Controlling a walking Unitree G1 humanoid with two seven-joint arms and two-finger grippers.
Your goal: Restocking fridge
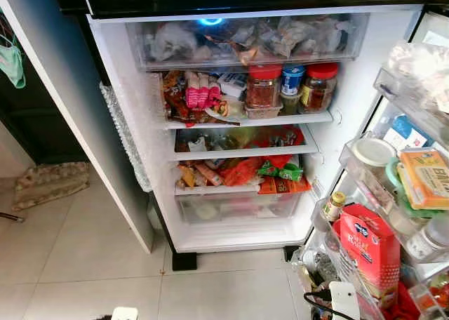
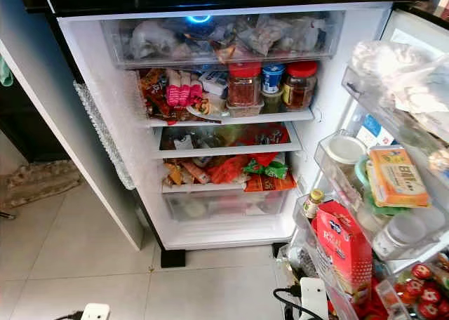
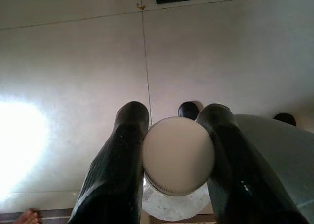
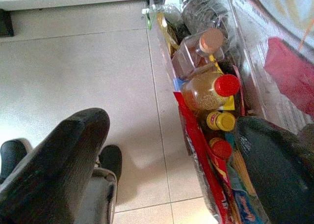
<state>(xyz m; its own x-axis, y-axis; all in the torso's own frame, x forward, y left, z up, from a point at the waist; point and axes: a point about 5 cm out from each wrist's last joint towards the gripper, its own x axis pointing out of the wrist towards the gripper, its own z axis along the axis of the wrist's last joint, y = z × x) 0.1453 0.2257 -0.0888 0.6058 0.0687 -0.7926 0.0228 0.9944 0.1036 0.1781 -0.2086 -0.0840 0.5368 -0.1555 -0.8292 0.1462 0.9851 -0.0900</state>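
Note:
The fridge [image 1: 351, 88] stands open before me, its shelves packed with packets and red-lidded jars [image 1: 264, 88]. Its door [image 1: 421, 32] swings out on the right, racks full of tubs, a red carton [image 1: 368, 246] and bottles. My left gripper [image 3: 172, 117] hangs low over the tiles, shut on a clear bottle with a white ribbed cap [image 3: 178, 155]; a black finger [image 3: 120, 165] presses each side of the cap. My right gripper [image 4: 171, 130] is open and holds nothing, beside the door's bottom rack with its red-capped oil bottle [image 4: 208, 91].
Pale tiled floor [image 1: 84, 257] spreads in front of the fridge. A grey panel [image 1: 70, 88] rises at the left, with a mat [image 1: 49, 183] behind it. The clear bottom drawer [image 1: 238, 206] is closed. A person's toes [image 3: 27, 216] touch the floor nearby.

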